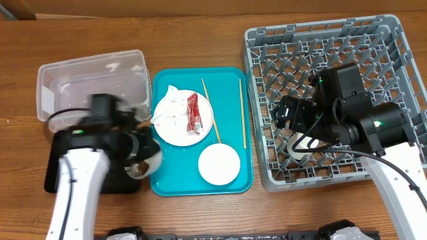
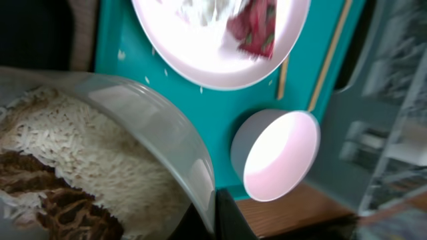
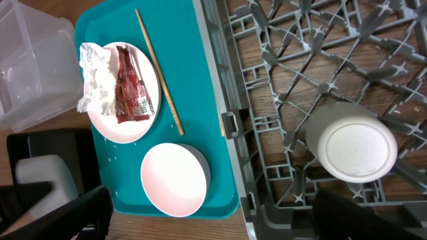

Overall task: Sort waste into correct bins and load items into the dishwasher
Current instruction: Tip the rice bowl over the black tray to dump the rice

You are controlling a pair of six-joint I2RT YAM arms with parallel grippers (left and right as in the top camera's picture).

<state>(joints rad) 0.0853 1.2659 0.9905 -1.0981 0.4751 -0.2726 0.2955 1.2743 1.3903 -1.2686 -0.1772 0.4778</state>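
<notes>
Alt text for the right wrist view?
A white cup rests in the grey rack, base toward the camera. Left of it, a teal tray holds a plate with napkin and red wrapper, a chopstick and a pink bowl.

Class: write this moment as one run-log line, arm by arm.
left gripper: holding white bowl of rice at black tray edge | right gripper: open over cup in dish rack | plate, pink bowl: on teal tray

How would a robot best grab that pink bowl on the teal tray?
Probably by its rim, from straight above: the pink bowl sits upright, mouth open, so one finger fits inside, one outside. The edge away from the chopsticks looks clearest.
</notes>
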